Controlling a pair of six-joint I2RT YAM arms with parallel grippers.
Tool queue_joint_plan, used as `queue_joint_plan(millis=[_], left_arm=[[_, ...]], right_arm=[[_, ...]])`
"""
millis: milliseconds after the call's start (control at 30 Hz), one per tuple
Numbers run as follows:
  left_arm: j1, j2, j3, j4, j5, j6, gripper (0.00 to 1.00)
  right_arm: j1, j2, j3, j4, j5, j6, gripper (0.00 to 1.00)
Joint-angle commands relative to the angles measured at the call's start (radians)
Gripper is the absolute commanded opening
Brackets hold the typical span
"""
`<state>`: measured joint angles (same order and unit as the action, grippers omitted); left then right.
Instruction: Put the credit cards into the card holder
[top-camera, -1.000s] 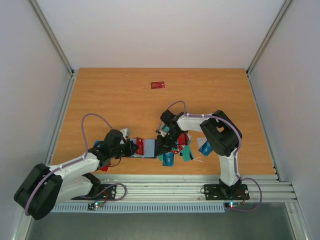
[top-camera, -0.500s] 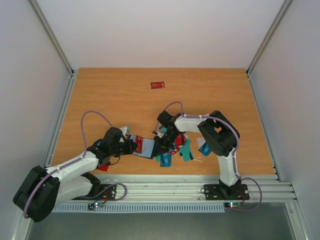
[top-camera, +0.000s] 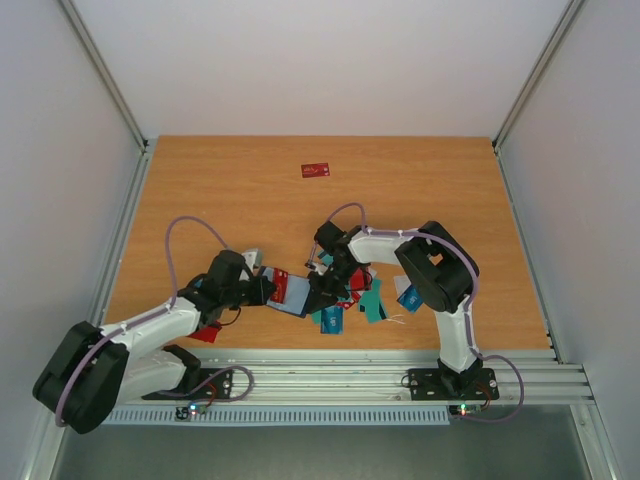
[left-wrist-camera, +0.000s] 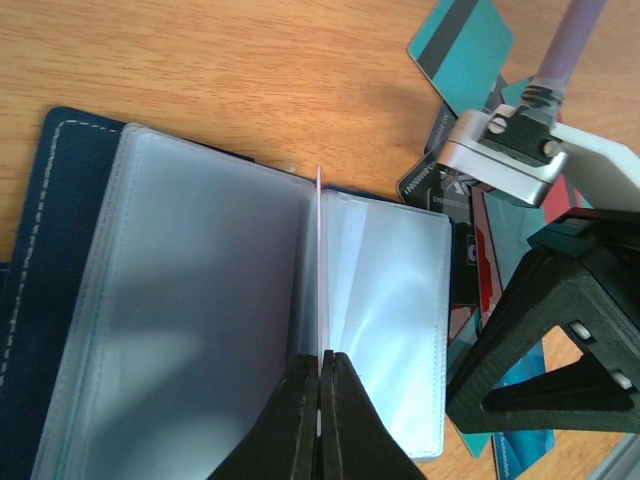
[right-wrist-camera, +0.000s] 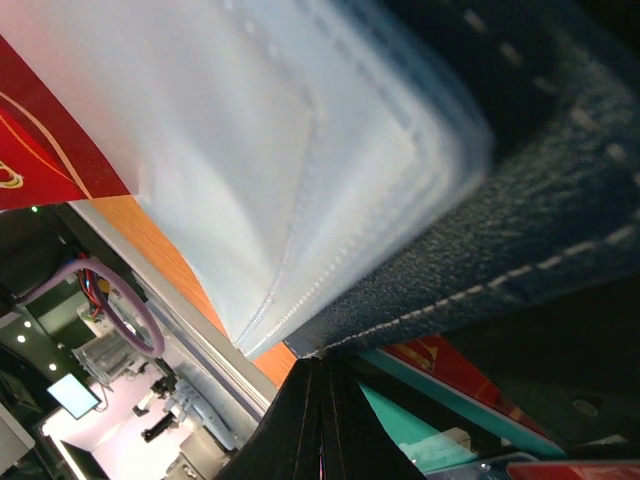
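Left pincer (left-wrist-camera: 320, 372): shut narrow on one red card (top-camera: 292, 289), which shows edge-on as a thin pale line in the left wrist view.

Right pincer (right-wrist-camera: 320, 368): closed on the stitched navy edge of the card holder (right-wrist-camera: 560, 230).

Change against one second ago: the left pincer and the red card sit a little farther from the near edge. The card lies closer to the right pincer, which has drawn slightly left and nearer. The left arm's cable (top-camera: 185, 228) loops higher. Little differs from half a second ago.

Pose, left arm: stretched low from its base toward the middle of the desk (top-camera: 230, 190), wrist pointing right.

Pose, right arm: folded over at the elbow, wrist reaching left and down. The two pincers face each other, just apart.

Card holder: open flat on the desk between the pincers, clear sleeves up. The held card stands upright over the line between two sleeves, directly ahead of the left fingertips.

Credit cards (top-camera: 352, 308): loose heap of teal, blue and red under the right wrist, touching the holder's right side.

Lone red card (top-camera: 316, 170): well apart, toward the far edge.
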<state>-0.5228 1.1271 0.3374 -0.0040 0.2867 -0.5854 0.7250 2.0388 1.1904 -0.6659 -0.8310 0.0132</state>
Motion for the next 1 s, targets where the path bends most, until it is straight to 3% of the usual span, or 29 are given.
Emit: queue_joint_plan(millis=[0, 267, 600, 967], left_arm=[[0.000, -0.003, -0.009, 0.039, 0.050, 0.045, 0.00], [0.001, -0.053, 0.013, 0.030, -0.049, 0.070, 0.00], [0.007, 0.131, 0.053, 0.139, 0.061, 0.092, 0.00], [0.007, 0.030, -0.009, 0.051, 0.097, 0.004, 0.00]], right_arm=[[0.017, 0.086, -0.017, -0.070, 0.049, 0.053, 0.02], [0.019, 0.088, -0.015, -0.079, 0.054, 0.054, 0.02], [0.019, 0.077, -0.021, -0.084, 0.059, 0.053, 0.02], [0.018, 0.049, -0.021, -0.063, 0.073, 0.063, 0.03]])
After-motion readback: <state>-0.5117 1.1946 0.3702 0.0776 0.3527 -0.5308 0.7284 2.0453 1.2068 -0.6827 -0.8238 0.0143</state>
